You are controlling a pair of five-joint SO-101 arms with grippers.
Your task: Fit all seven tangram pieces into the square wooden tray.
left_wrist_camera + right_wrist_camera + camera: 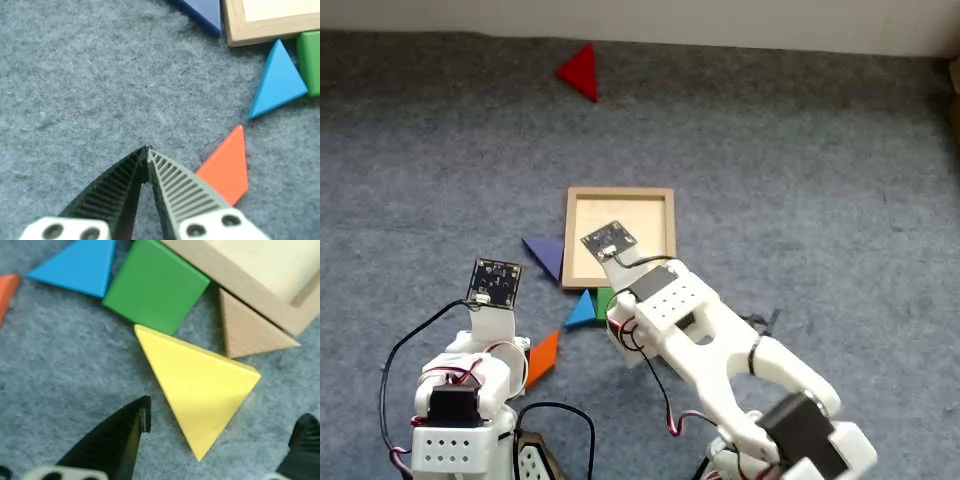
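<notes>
Seven pieces counted, all outside the square wooden tray point(620, 192). It sits mid-table on grey carpet point(820, 150), and the part of its floor that can be seen is bare. Five pieces crowd the tray's near edge: a green square block point(155, 287), a yellow triangle point(200, 385) with one corner at the green's side, a plain wood triangle point(247, 330) tucked against the tray wall, a light blue triangle point(80, 265), and a dark blue triangle point(547, 253) by the near-left corner. Probably staged close for short carries. An orange parallelogram point(227, 167) lies nearer the table's near edge, apart from the light blue. A red triangle point(580, 70) sits alone by the far edge, well apart, and will likely need a long reach. The right gripper point(225, 417) has its jaws spread wide, one on either side of the yellow triangle. No contact seen, so it looks lined up to grasp it. The left gripper point(146, 152) is pinched closed and empty over bare carpet just beside the orange piece, seemingly parked clear.
</notes>
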